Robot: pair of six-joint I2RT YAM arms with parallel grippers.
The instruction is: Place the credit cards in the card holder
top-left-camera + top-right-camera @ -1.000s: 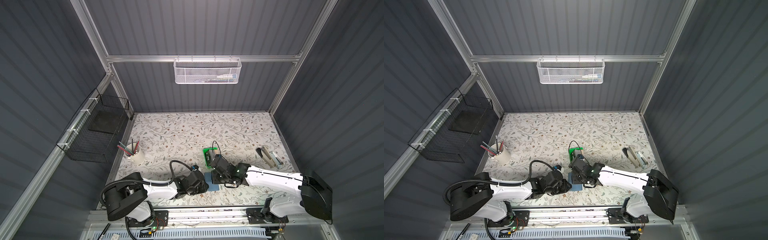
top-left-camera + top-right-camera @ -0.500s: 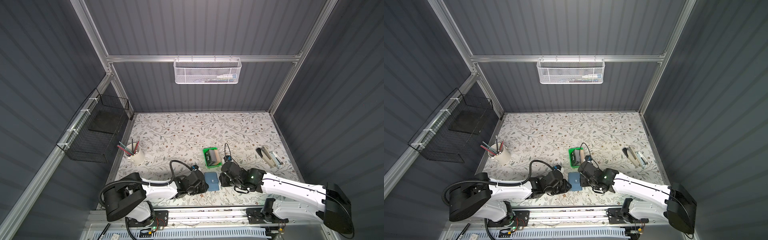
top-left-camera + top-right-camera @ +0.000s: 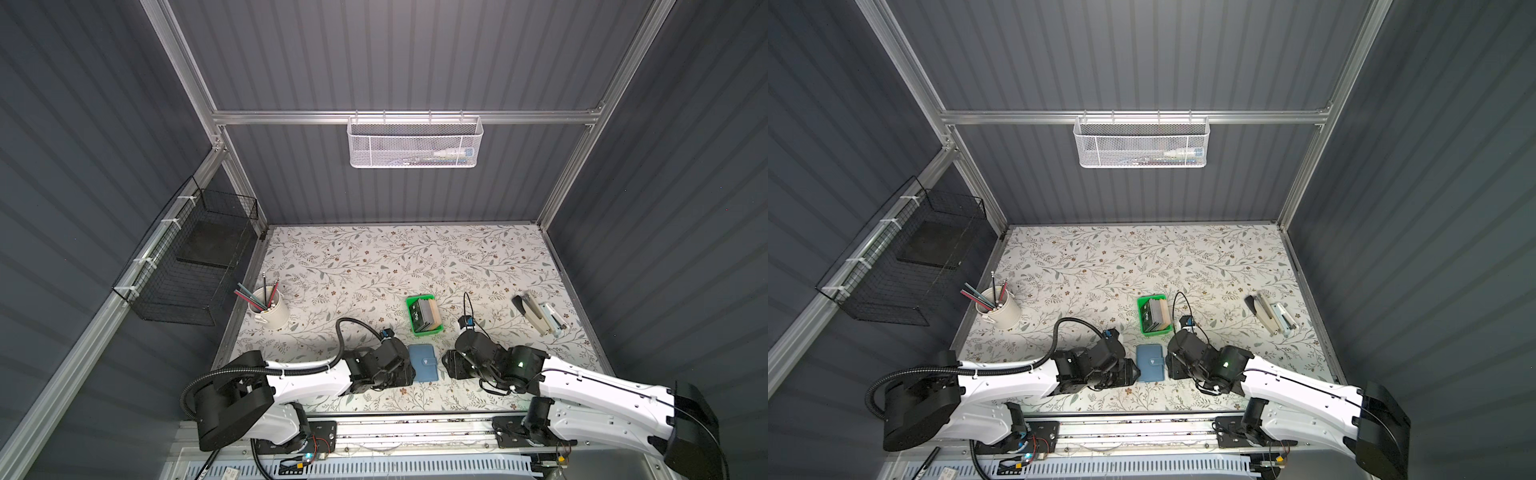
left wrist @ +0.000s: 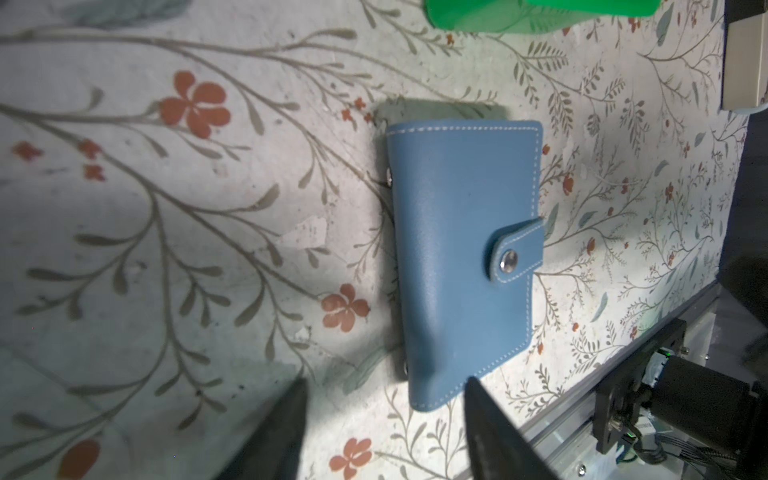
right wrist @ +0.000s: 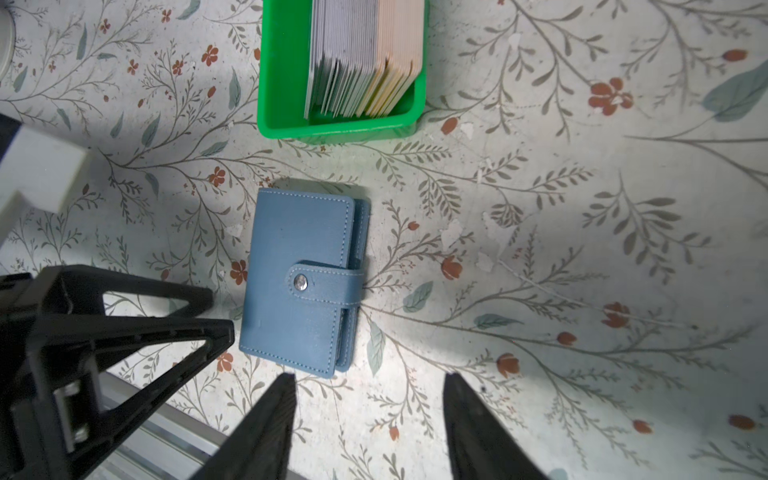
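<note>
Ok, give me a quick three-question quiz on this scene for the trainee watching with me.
1. True or false: the snap tab on the card holder is fastened.
2. Where are the credit cards? A) standing on edge in the green tray; B) tucked inside the card holder; C) fanned out flat beside it.
3. What do the left gripper and the right gripper hold?

Key: 1 true. 2 A. 3 nothing; both are open, one on each side of the card holder.
</note>
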